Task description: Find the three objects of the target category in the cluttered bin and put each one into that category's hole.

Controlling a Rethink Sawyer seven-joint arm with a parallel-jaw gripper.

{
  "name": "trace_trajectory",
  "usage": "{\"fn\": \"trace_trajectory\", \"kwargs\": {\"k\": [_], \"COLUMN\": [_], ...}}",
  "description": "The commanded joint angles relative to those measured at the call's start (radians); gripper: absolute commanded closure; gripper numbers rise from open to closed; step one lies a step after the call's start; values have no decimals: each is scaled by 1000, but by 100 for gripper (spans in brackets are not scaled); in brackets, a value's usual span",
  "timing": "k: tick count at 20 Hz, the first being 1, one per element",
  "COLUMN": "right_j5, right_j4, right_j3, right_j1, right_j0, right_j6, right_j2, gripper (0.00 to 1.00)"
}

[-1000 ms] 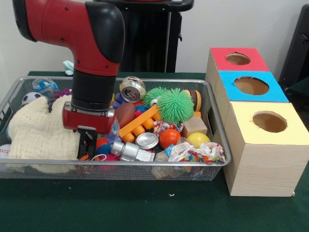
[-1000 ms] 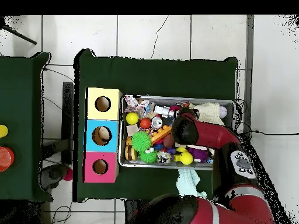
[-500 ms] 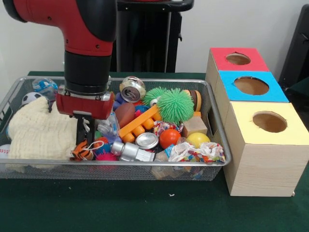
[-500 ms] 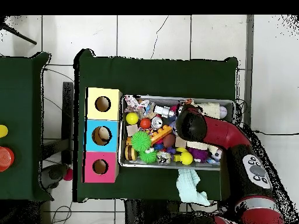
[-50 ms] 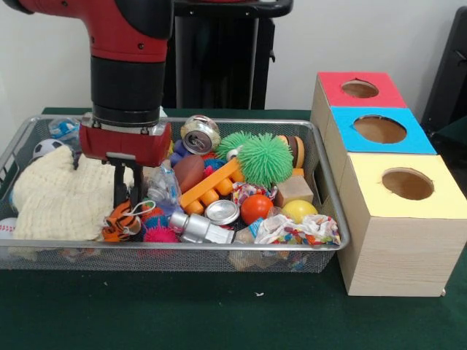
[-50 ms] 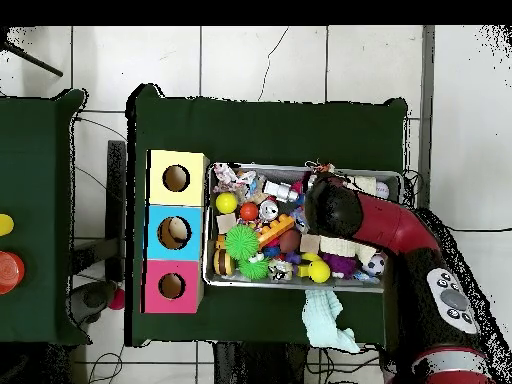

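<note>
Pincer (image 5: 125,198) raised at the left part of the wire bin (image 5: 332,219), fingers pinching a small orange striped toy (image 5: 118,222) (just beside the cream knitted cloth (image 5: 55,200)). Three boxes with holes, red (image 5: 359,89), blue (image 5: 379,129) and yellow (image 5: 407,184), right of the bin on the green tabletop (image 5: 219,313).

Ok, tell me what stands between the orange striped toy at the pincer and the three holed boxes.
The rest of the pile: the orange toy brick, green spiky ball and wooden block, then the bin's mesh end wall. The orange striped toy must go over them to the boxes.
</note>
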Motion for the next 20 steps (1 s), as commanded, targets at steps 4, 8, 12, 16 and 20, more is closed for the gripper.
{"fn": "trace_trajectory", "kwargs": {"k": [4, 8, 12, 16, 20], "right_j5": [207, 270, 288, 313, 330], "right_j4": [90, 157, 199, 244, 286], "right_j3": [92, 145, 167, 180, 203], "right_j1": [-59, -83, -86, -81, -80], "right_j0": [-33, -59, -69, -73, -72], "right_j6": [86, 97, 105, 120, 137], "right_j2": [125, 177, 201, 208, 216], "gripper": [100, 100, 100, 100, 100]}}
